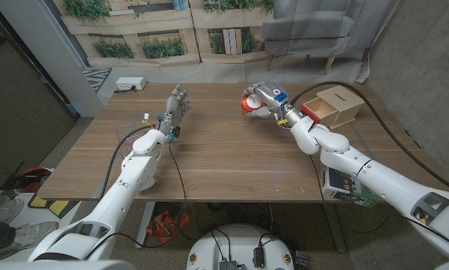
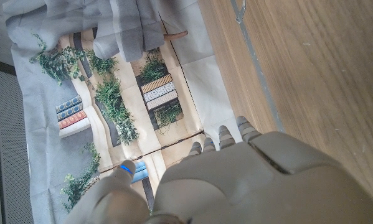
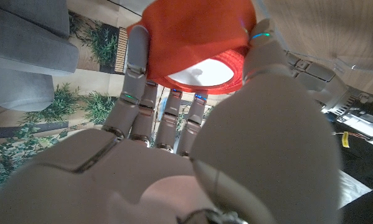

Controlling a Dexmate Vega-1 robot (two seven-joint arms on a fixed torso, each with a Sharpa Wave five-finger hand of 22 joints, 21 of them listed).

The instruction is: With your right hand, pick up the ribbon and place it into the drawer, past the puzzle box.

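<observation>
Holding the red ribbon (image 1: 251, 103) tight in its fingers, the right hand (image 1: 267, 98) sits at about one o'clock on the wooden table (image 1: 224, 161). A little wooden drawer (image 1: 336, 106) stands open just beside it, at two o'clock. Over at eleven o'clock the left hand (image 1: 175, 109) holds nothing, fingers apart. Behind the table hangs a picture wall of green plants (image 1: 134, 26), and a grey sofa (image 1: 318, 26) stands near it.

Red ribbon spool (image 3: 198, 37) with white core — gripped, lifted above table. Wooden drawer (image 1: 338, 106) pulled open — near the far right edge.
</observation>
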